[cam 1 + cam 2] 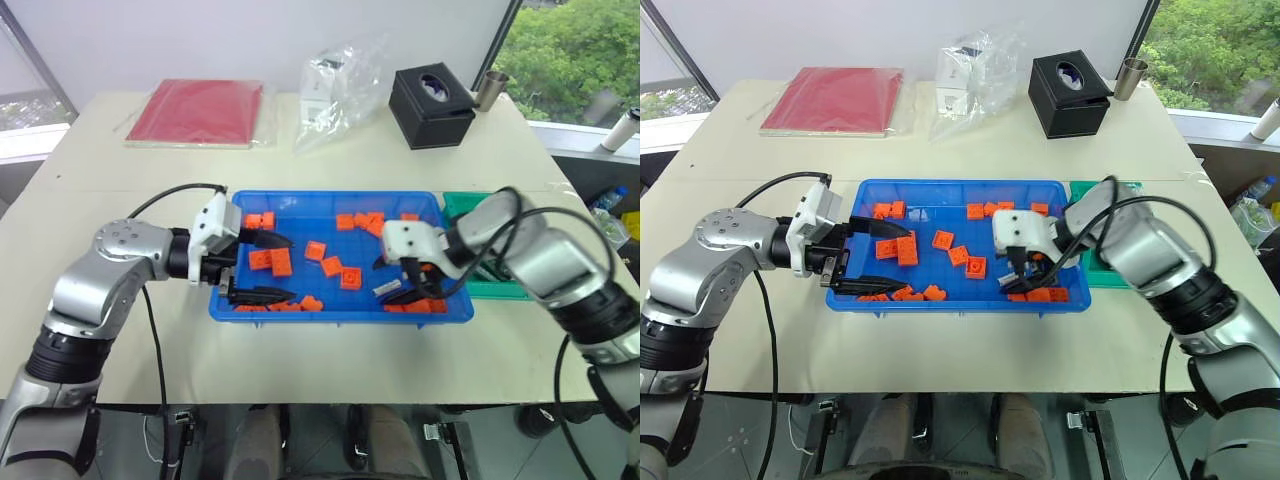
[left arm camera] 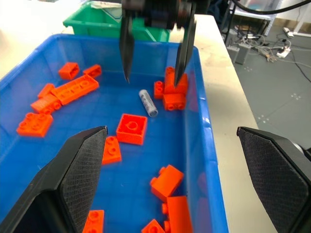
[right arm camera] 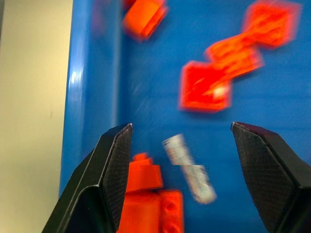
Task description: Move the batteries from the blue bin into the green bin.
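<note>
The right gripper hangs over the near right corner of the blue bin, pointing down, with its two black fingers wide apart and nothing between them. Just under it lies one battery, a small silvery stick flat on the blue bin's floor, close to the near wall and right beside a little heap of orange bricks. The green bin sits touching the blue bin's right end. The left gripper waits over the blue bin's left end, fingers apart too, holding nothing. I think the grab could go wrong here. The battery is round, so a finger that bumps it could make it roll away. The bricks are so close that a finger might land on them, or pinch a brick along with the battery.
</note>
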